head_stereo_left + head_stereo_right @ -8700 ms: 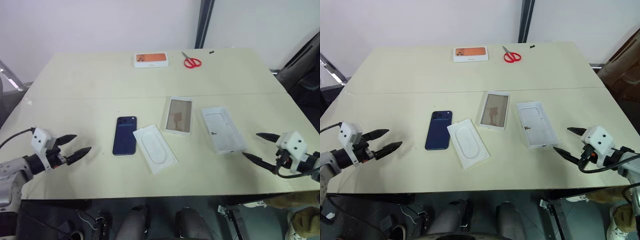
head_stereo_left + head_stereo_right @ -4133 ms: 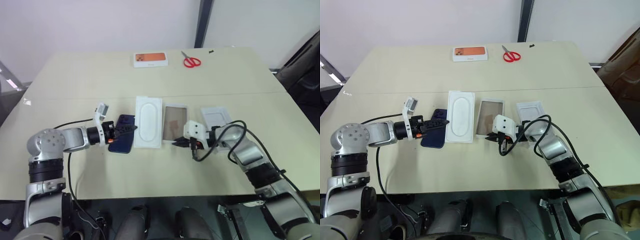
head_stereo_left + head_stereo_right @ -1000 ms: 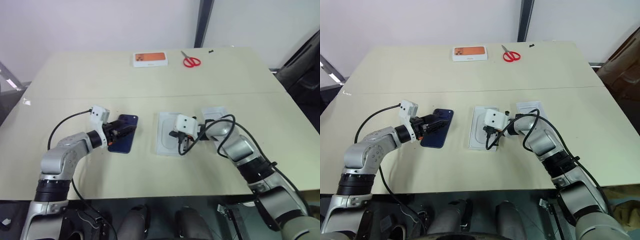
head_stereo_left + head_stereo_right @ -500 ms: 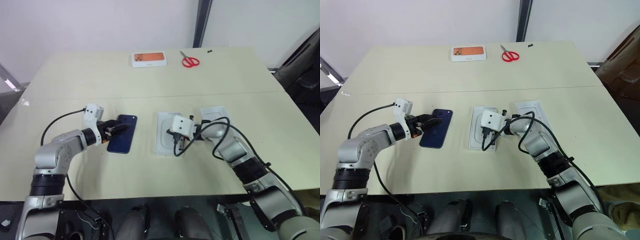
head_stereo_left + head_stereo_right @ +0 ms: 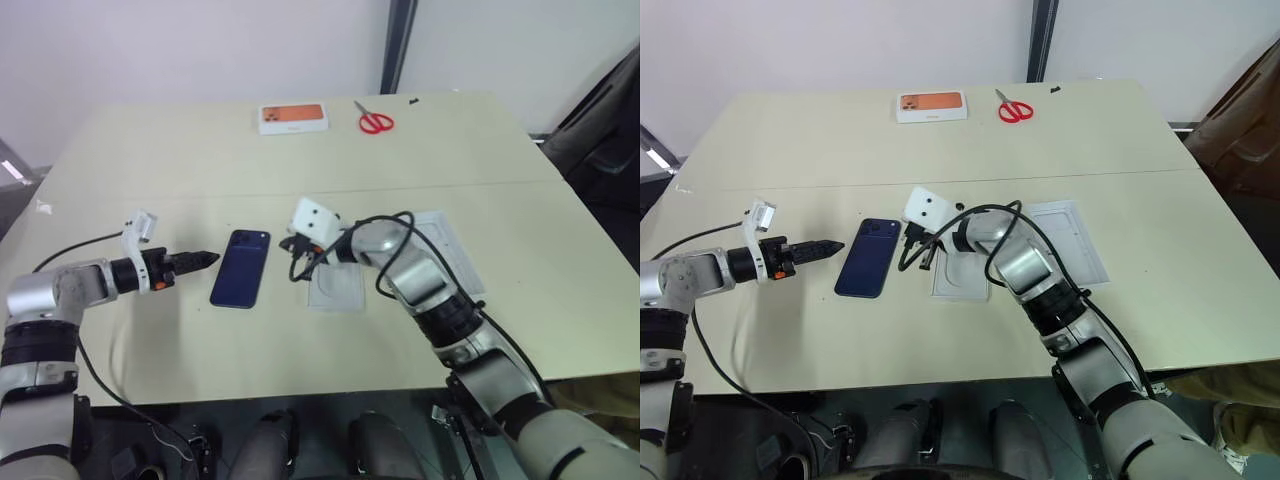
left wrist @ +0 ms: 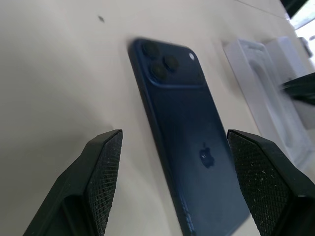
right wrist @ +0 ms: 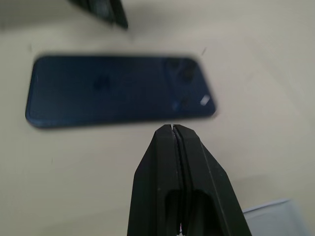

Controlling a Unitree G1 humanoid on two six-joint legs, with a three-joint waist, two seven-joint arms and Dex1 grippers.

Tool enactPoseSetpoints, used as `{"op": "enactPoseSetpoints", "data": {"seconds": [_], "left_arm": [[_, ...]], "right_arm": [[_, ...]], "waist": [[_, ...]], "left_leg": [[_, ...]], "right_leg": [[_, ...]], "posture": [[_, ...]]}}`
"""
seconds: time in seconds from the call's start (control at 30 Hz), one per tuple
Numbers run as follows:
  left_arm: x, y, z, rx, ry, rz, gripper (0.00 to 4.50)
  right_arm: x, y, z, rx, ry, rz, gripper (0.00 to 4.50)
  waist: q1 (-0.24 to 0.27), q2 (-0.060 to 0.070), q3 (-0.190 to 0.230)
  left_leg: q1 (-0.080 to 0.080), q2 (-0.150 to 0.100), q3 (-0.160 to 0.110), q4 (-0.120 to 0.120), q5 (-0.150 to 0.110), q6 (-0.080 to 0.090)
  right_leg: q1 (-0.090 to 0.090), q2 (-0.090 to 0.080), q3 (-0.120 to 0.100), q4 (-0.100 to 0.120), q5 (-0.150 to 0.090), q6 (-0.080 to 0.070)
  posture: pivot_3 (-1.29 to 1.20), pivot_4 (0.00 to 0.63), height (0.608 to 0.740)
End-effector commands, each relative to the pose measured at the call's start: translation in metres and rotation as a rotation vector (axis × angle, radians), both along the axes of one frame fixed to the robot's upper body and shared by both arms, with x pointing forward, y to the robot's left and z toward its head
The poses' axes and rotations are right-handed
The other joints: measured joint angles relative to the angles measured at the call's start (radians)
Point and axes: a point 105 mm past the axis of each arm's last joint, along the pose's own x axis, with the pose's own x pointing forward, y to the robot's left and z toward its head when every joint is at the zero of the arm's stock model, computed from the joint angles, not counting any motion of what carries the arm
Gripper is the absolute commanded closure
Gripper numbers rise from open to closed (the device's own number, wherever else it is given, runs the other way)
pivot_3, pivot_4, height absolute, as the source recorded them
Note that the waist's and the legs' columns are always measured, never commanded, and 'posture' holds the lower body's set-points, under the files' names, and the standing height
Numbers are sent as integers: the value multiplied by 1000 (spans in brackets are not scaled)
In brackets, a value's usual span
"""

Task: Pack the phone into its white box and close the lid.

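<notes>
Navy-blue, glossy and slab-shaped, the phone (image 5: pixel 241 268) lies back-up on the matte beige table (image 5: pixel 200 160), its camera cluster at the far corner. Left gripper (image 5: pixel 200 259), textured black fingers (image 6: pixel 101 169) spread wide and empty, sits just left of the phone; right gripper (image 7: pixel 173 129), fingers pressed together and holding nothing, hovers just right of it. Beside this lies the box (image 5: pixel 336 290) under a moulded white insert, with the rimmed lid (image 5: pixel 449 252) further right.
</notes>
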Motion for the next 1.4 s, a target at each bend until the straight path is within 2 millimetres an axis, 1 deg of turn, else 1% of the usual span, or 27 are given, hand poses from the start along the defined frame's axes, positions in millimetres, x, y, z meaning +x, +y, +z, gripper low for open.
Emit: {"op": "enactPoseSetpoints", "data": {"seconds": [0.03,0.17,0.27,0.33,0.43,0.57,0.67,0.77,0.93,1.03,1.17,1.4], "left_arm": [[0,-4,-3,18,27,-40,909],[-1,-14,-13,4,74,-66,909],[-5,-21,-22,10,102,-103,909],[-7,-25,-26,-4,124,-110,909],[-13,-32,-41,20,159,-147,909],[-19,-51,-55,-53,224,-179,909],[-15,-64,-54,-91,220,-200,909],[-11,-71,-48,-130,217,-202,909],[-5,-72,-40,-183,220,-180,909],[-1,-69,-41,-157,205,-158,909],[3,-61,-37,-173,193,-118,909],[2,-48,-40,-148,197,-84,909]], "right_arm": [[-7,20,1,-22,26,39,4469],[-8,30,-8,-43,61,34,4469],[-5,32,-16,-59,65,10,4469],[-2,33,-19,-59,75,-9,4469],[1,31,-23,-69,68,-25,4469],[2,27,-25,-77,64,-33,4469],[2,23,-28,-94,54,-27,4469],[3,20,-29,-95,60,-35,4469],[3,18,-30,-101,57,-37,4469],[3,17,-31,-103,52,-33,4469],[3,15,-33,-108,51,-36,4469],[4,12,-34,-121,40,-34,4469]], "waist": [[-3,0,0],[-2,0,0],[0,0,0],[1,0,0],[1,1,-2],[5,3,-5],[16,6,-7],[30,6,-8],[30,6,-8],[28,6,-8],[28,6,-8],[23,6,-8]], "left_leg": [[0,0,0,0,0,0],[0,0,0,0,0,0],[0,0,0,0,0,0],[0,0,0,0,0,0],[0,0,0,0,0,0],[2,-1,0,0,0,0],[6,-2,0,0,-1,1],[9,-2,0,0,-4,6],[9,-3,0,0,-3,5],[9,-3,0,0,-3,4],[9,-2,0,0,-3,4],[9,-2,0,0,-3,4]], "right_leg": [[-1,0,0,0,0,0],[-1,0,0,0,0,0],[0,0,0,0,0,0],[0,0,0,0,0,0],[0,0,0,0,0,0],[2,-1,0,0,0,0],[6,-2,0,0,0,0],[10,-2,0,0,0,0],[9,-2,0,0,0,0],[9,-2,0,0,0,0],[9,-2,0,-1,0,0],[9,-2,0,-1,0,0]], "posture": [[0,150,734],[0,150,734],[0,150,734],[0,150,734],[0,150,734],[0,150,734],[0,150,734],[0,150,734],[0,150,734],[0,150,734],[0,150,734],[0,150,734]]}}
